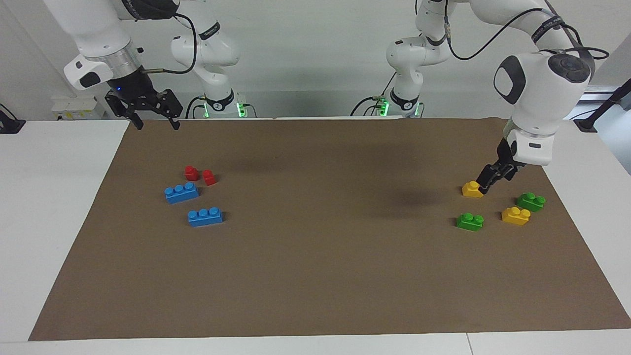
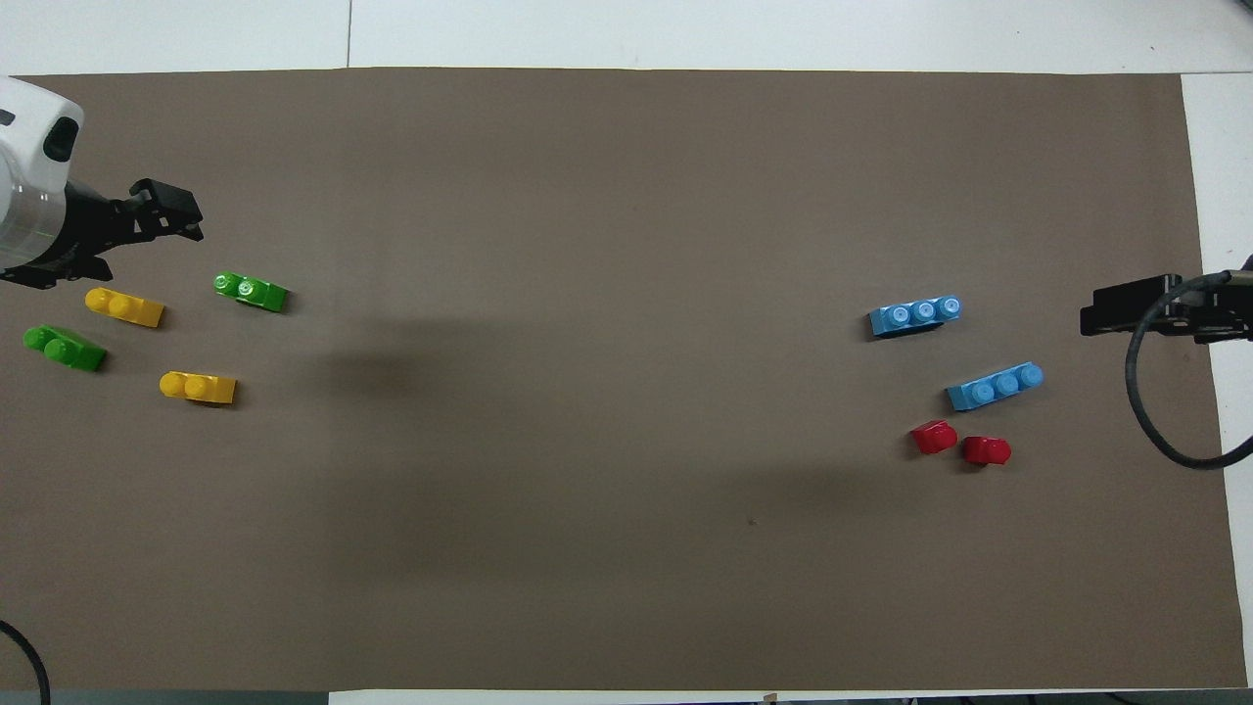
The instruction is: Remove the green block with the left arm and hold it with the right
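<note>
White surface (image 1: 54, 207) under a pale grey wall, nearly all covered by a brown mat (image 1: 315, 286). Two white Franka arms standing at the robots' edge, green lights glowing at both bases. Print on the dark straps and base collars too small to read.

Right arm (image 1: 98, 29) raised high, right gripper (image 1: 157, 123) hanging over the mat's short edge at that arm's end of the surface, fingers (image 1: 139, 124) plainly apart and holding nothing.

Left arm (image 1: 542, 84) bent down at its own end, left gripper (image 1: 485, 181) up over the cluster of small bricks, seen slantwise, fingers apart and empty. Tip showing just beside a yellow brick (image 1: 472, 189) in the facing view; no contact.

Two blue bricks with three studs each (image 1: 181, 192) (image 1: 205, 216) lying near each other toward the right arm's end.

Green block (image 1: 470, 221) resting flat on the mat, studs up, farthest from the robots in its cluster, apart from both grippers. Second green brick (image 1: 531, 201) closer to the mat's end edge, with another yellow brick (image 1: 515, 216) just beside it.

Two small red pieces (image 1: 191, 172) (image 1: 209, 177) side by side, slightly nearer to the robots than the blue bricks.
</note>
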Controlling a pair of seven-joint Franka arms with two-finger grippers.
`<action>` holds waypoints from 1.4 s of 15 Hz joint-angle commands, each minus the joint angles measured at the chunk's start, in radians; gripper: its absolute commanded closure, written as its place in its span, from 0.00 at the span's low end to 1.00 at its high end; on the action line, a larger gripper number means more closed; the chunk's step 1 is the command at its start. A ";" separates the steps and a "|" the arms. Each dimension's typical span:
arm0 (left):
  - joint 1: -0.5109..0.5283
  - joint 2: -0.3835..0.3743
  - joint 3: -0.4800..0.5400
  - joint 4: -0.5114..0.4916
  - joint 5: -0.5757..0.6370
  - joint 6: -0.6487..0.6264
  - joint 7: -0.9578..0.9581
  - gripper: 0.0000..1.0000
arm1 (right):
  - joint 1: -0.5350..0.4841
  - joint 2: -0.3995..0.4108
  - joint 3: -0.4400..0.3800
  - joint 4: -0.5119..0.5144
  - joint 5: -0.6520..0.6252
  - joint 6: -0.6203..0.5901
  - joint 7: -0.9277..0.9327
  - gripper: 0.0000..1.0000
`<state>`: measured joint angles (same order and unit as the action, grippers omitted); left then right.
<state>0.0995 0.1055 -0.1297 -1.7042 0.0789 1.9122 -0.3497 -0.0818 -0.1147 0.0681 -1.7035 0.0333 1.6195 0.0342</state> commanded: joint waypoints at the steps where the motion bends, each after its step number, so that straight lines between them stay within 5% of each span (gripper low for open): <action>1: -0.007 -0.061 0.005 0.006 0.001 -0.088 0.119 0.00 | -0.004 -0.008 0.016 -0.027 -0.038 0.068 -0.056 0.00; 9: -0.007 -0.165 -0.010 0.018 -0.045 -0.268 0.287 0.00 | -0.006 -0.005 0.015 -0.025 -0.038 0.024 -0.053 0.00; 21: -0.007 -0.201 -0.022 0.018 -0.044 -0.289 0.350 0.00 | -0.013 -0.006 0.013 -0.022 -0.038 -0.058 -0.051 0.00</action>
<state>0.0957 -0.0827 -0.1534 -1.6924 0.0456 1.6386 -0.0147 -0.0850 -0.1103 0.0769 -1.7161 0.0134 1.5756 0.0054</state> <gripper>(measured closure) 0.000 0.000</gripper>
